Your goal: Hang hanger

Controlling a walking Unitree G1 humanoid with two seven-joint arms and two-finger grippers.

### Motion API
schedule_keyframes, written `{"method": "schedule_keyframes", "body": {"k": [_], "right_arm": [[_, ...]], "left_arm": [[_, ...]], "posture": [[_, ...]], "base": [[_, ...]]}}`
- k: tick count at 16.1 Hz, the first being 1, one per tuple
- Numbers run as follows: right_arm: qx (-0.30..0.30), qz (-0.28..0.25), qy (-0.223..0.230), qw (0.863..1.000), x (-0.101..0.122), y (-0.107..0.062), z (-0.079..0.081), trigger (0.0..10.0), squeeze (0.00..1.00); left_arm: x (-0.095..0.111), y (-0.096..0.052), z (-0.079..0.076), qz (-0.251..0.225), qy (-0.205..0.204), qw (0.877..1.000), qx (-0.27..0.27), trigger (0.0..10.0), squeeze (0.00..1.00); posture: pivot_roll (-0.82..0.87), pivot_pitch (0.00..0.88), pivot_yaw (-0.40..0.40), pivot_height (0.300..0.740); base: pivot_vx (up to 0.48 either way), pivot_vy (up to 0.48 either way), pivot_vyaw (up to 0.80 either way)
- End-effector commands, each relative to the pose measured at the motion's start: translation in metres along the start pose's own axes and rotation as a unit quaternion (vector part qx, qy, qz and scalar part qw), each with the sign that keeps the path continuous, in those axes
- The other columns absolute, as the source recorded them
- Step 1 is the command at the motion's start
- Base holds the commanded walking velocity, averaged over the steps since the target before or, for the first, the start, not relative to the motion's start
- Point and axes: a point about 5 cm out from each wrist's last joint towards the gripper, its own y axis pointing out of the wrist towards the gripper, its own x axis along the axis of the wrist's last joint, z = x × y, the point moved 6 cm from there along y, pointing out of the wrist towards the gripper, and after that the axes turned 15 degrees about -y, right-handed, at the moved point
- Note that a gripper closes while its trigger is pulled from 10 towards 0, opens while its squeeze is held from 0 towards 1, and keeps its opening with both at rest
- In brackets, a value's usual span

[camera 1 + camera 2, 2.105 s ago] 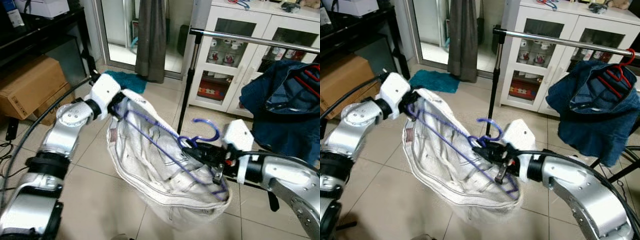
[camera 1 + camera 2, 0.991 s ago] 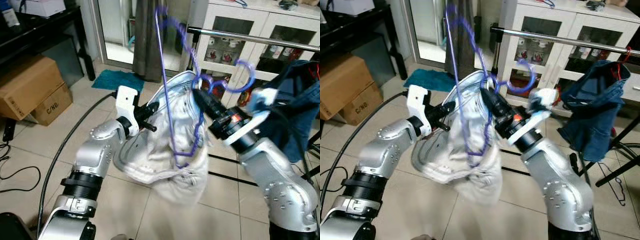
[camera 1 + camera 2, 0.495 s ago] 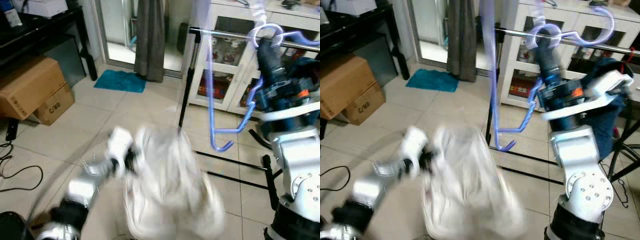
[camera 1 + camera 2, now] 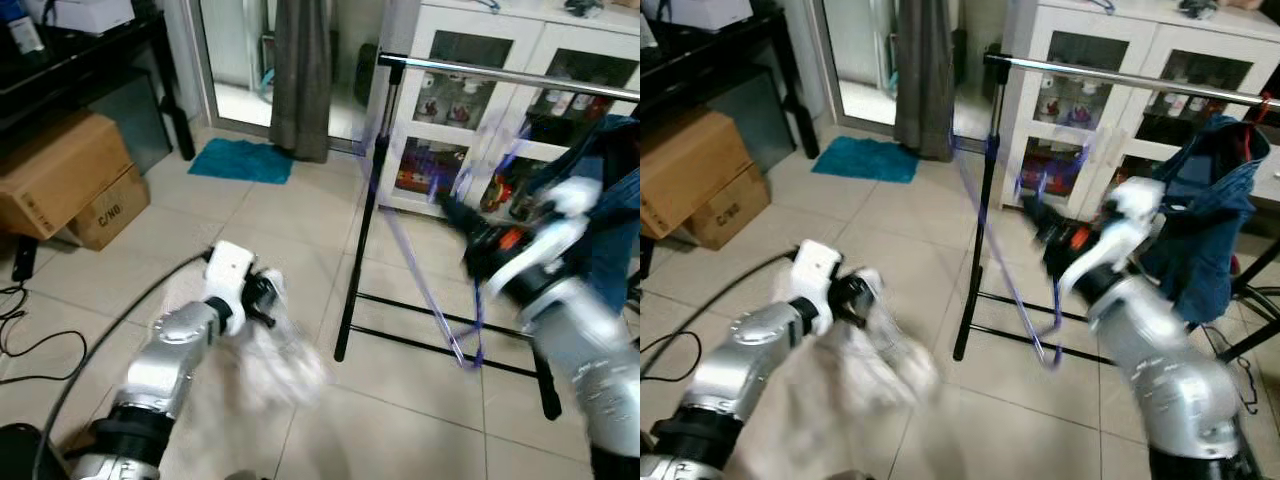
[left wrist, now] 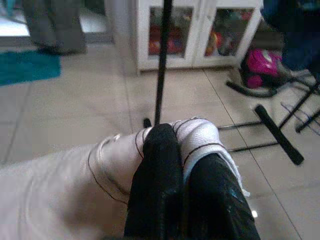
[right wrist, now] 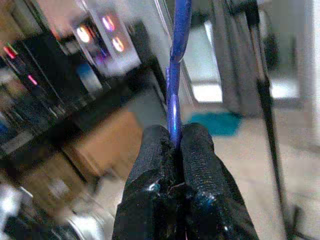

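Note:
A thin purple hanger (image 4: 430, 290), blurred by motion, slants down in front of the clothes rack's upright pole (image 4: 358, 230). My right gripper (image 4: 447, 208) is shut on its wire, well below the chrome rail (image 4: 500, 75); in the right wrist view the fingers (image 6: 200, 150) pinch the blue-purple wire (image 6: 176, 75). My left gripper (image 4: 264, 296) is low at the left, shut on a bunched white garment (image 4: 280, 365) that is off the hanger. In the left wrist view the black fingers (image 5: 160, 155) clamp a white fold (image 5: 197, 132).
A blue denim garment (image 4: 1205, 220) hangs on a red hanger (image 4: 1262, 105) at the rail's right end. The rack's black base bars (image 4: 430, 340) lie on the tiles. Cardboard boxes (image 4: 60, 175), a teal mat (image 4: 240, 160), a grey curtain (image 4: 300, 70) and a white cabinet (image 4: 500, 120) stand behind.
The white garment has come off the hanger and stays with my left gripper, low. My right arm, up at the rail half a second ago, has swung down with the bare hanger.

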Motion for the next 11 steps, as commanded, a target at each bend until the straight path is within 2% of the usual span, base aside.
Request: {"method": "schedule_keyframes", "body": {"k": [1, 2, 3, 4, 5, 6, 7, 8, 10, 11], "right_arm": [[-0.029, 0.028, -0.032, 0.999, -0.013, -0.004, -0.009, 0.0, 0.00], [-0.075, 0.070, -0.051, 0.993, -0.037, -0.011, -0.018, 0.0, 0.00], [-0.121, 0.095, -0.078, 0.985, -0.051, -0.017, -0.028, 10.0, 0.00], [-0.149, 0.115, -0.086, 0.978, -0.063, -0.025, -0.032, 10.0, 0.00], [-0.150, 0.121, -0.087, 0.977, -0.067, -0.027, -0.032, 10.0, 0.00], [-0.204, 0.160, -0.113, 0.959, -0.083, -0.044, -0.043, 10.0, 0.00], [-0.233, 0.161, -0.124, 0.951, -0.085, -0.051, -0.051, 10.0, 0.00], [-0.266, 0.142, -0.151, 0.941, -0.078, -0.059, -0.062, 10.0, 0.00], [-0.255, 0.093, -0.114, 0.956, -0.063, -0.053, -0.055, 10.0, 0.00], [-0.255, 0.081, -0.100, 0.958, -0.058, -0.052, -0.052, 10.0, 0.00]], "left_arm": [[0.020, -0.001, -0.011, -0.041, -0.001, 0.999, -0.014, 0.0, 0.00], [0.034, -0.007, -0.017, -0.079, -0.016, 0.997, -0.008, 0.0, 0.00], [0.045, -0.012, -0.019, -0.115, -0.016, 0.993, 0.007, 8.8, 0.00], [0.047, -0.017, -0.015, -0.124, -0.017, 0.991, 0.042, 10.0, 0.00], [0.047, -0.018, -0.013, -0.124, -0.016, 0.991, 0.055, 10.0, 0.00], [0.052, -0.028, -0.007, -0.159, -0.001, 0.982, 0.106, 10.0, 0.00], [0.051, -0.031, -0.004, -0.168, -0.013, 0.978, 0.122, 10.0, 0.00], [0.050, -0.036, -0.005, -0.187, -0.049, 0.974, 0.121, 10.0, 0.00], [0.053, -0.041, -0.001, -0.200, -0.040, 0.969, 0.142, 10.0, 0.00], [0.055, -0.042, 0.004, -0.193, -0.026, 0.969, 0.152, 10.0, 0.00]], "posture": [[-0.08, 0.000, -0.009, 0.740], [-0.07, 0.000, -0.008, 0.740], [-0.08, 0.000, -0.007, 0.740], [-0.07, 0.000, -0.006, 0.740], [-0.07, 0.000, -0.006, 0.740], [-0.07, 0.000, -0.007, 0.740], [-0.07, 0.000, -0.005, 0.740], [-0.08, 0.000, 0.000, 0.740], [-0.09, 0.000, 0.010, 0.740], [-0.09, 0.000, 0.010, 0.740]], "base": [[0.000, 0.000, 0.00], [0.000, 0.000, 0.00], [0.000, 0.000, 0.00], [0.000, 0.000, 0.00], [0.000, 0.000, 0.00], [0.000, 0.000, 0.00], [0.000, 0.000, -0.75], [0.000, 0.000, -0.77], [0.000, 0.000, -0.78], [0.000, 0.000, -0.79]]}}
